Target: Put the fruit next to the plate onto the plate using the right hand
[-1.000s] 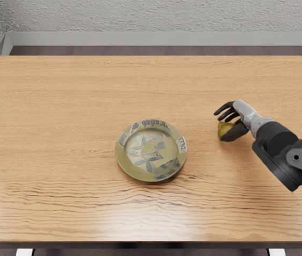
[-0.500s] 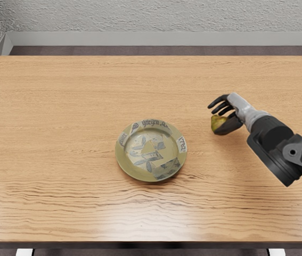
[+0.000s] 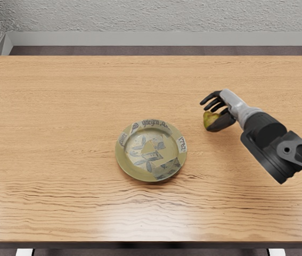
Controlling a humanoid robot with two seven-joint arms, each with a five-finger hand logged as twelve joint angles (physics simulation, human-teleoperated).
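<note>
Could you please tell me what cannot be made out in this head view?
- The fruit: the right hand curls its fingers over part of it, so its kind, and whether it touches the table, stay unclear.
- The right arm: cut off by the picture's right edge.
- The left arm: out of view.
- The lettering on the rim of the plate: too small to read.

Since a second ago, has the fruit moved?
Yes. Held in the right robot hand, the fruit has shifted left and slightly up the picture, closer to the plate, which stayed put.
</note>
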